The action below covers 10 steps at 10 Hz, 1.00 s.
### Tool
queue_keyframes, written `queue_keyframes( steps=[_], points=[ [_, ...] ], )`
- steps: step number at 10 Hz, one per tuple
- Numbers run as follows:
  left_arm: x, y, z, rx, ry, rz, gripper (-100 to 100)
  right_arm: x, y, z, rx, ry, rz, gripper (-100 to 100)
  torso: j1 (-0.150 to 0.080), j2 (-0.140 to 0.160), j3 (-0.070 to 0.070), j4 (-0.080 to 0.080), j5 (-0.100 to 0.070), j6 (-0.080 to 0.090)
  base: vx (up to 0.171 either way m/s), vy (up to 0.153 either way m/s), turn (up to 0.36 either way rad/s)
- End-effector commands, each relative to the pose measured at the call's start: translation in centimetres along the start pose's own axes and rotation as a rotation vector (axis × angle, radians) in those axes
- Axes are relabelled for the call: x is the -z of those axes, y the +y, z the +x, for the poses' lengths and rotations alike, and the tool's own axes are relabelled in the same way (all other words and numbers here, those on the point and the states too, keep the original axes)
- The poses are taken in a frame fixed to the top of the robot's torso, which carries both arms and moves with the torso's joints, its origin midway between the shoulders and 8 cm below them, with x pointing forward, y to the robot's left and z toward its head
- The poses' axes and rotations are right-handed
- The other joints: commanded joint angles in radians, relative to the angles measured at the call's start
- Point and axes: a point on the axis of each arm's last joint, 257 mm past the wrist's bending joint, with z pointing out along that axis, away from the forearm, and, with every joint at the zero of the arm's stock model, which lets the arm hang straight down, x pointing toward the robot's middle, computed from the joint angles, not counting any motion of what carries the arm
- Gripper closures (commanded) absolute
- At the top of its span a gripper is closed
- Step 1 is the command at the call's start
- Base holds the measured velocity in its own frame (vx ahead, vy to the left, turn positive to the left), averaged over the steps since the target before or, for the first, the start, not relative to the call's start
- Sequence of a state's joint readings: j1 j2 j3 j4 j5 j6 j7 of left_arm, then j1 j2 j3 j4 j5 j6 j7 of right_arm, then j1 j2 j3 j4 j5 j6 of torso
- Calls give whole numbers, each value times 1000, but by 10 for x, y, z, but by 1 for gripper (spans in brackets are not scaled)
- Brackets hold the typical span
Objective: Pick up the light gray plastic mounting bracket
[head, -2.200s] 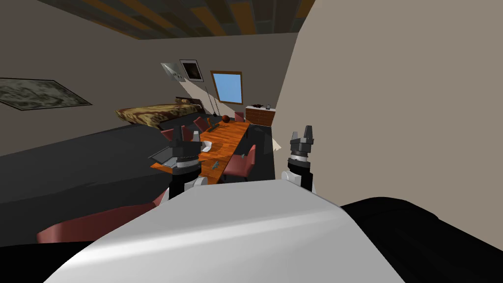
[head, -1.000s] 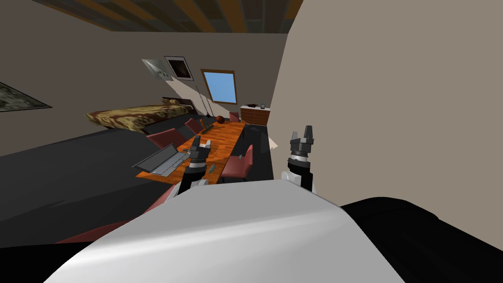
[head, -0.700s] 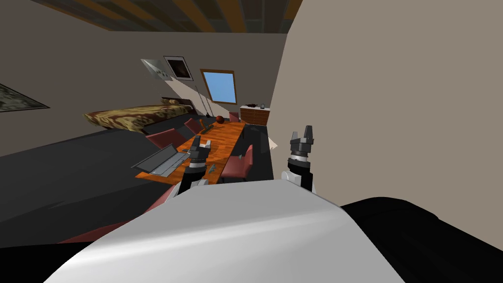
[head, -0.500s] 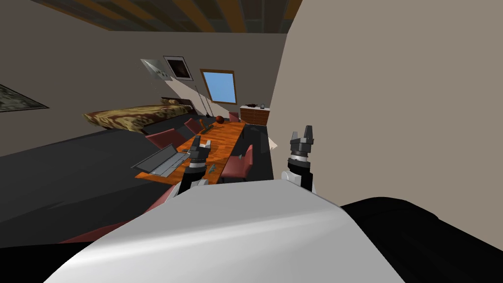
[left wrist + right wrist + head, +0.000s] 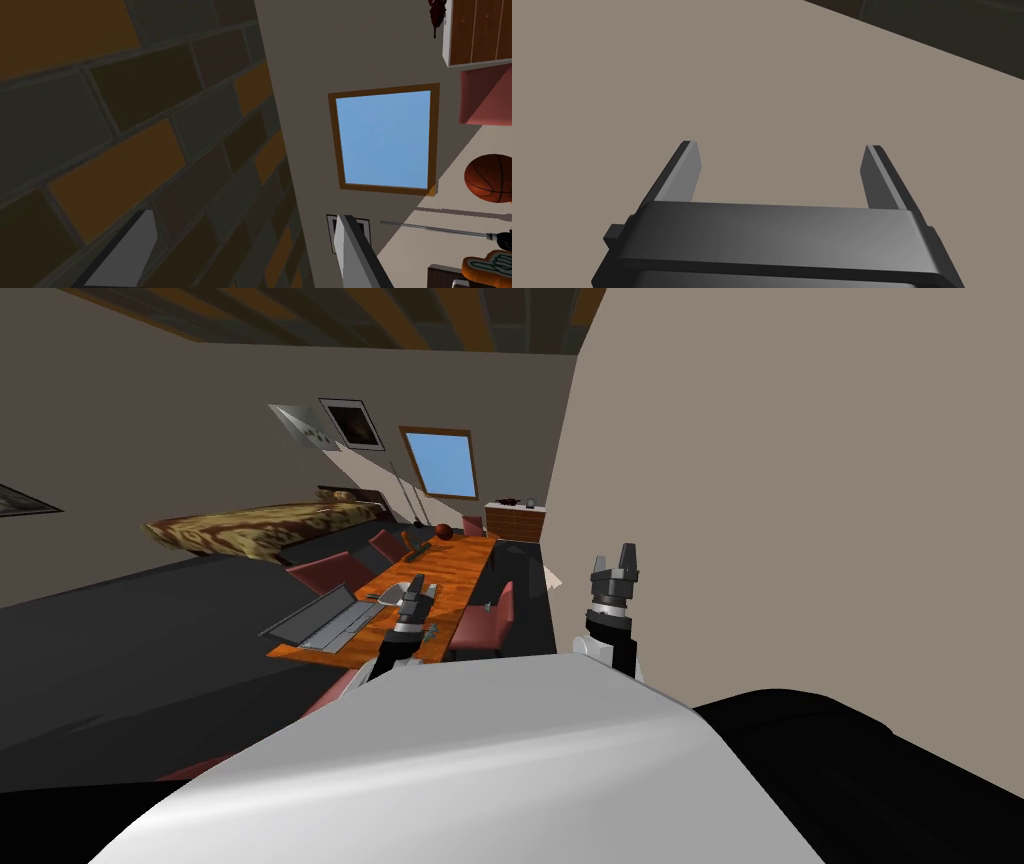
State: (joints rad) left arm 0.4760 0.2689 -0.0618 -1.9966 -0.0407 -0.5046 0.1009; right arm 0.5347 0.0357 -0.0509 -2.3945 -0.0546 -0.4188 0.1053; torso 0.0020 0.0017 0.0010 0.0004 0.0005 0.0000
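Head view: the left gripper, fingers spread wide, hangs over the near end of the orange table. A small grey piece, probably the mounting bracket, lies on the table just short of it, long axis unreadable. The right gripper, also spread, stands well off the table.

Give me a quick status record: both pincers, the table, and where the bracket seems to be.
left pincer: open, empty, above the orange table's near end, pointing upward
right pincer: open, empty, held up on my right
bracket: probably the small grey piece on the table by the left pincer; too small to confirm
also on table: open laptop, basketball at the far end
grasp: not yet made
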Motion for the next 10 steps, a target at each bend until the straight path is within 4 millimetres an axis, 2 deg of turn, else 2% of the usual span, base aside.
queue_keyframes(
  steps=[1, 4, 5, 7, 8, 9, 10],
  points=[
    [1, 12, 2, -8, 9, -24, -100, 0, 0, 0, 0, 0, 0, 0, 0, 0, 0, 0, 0, 0, -17, 8, -27],
    [16, 61, 11, -53, 61, -144, -100, 0, 0, 0, 0, 0, 0, 0, -2, -1, -1, 0, 0, 0, -14, 0, -77],
    [18, 65, 10, -53, 60, -152, -100, 0, 0, 0, 0, 0, 0, 0, -2, -1, 0, 0, 0, 0, -13, 4, -26],
    [35, 104, 14, -92, 99, -250, -100, 0, 0, 0, 0, 0, 0, 0, -2, -1, -1, 0, 0, 0, -15, 6, -104],
    [36, 106, 13, -92, 99, -254, -100, 0, 0, 0, 0, 0, 0, 0, -1, -1, 0, 0, 0, 0, -11, 16, -26],
    [45, 123, 14, -115, 120, -300, -100, 0, 0, 0, 0, 0, 0, 0, -1, -1, -1, 0, 0, 0, -6, 14, -61],
    [47, 127, 14, -115, 120, -309, -100, 0, 0, 0, 0, 0, 0, 0, -1, -1, -1, 0, 0, 0, -4, 13, -40]
  ],
)
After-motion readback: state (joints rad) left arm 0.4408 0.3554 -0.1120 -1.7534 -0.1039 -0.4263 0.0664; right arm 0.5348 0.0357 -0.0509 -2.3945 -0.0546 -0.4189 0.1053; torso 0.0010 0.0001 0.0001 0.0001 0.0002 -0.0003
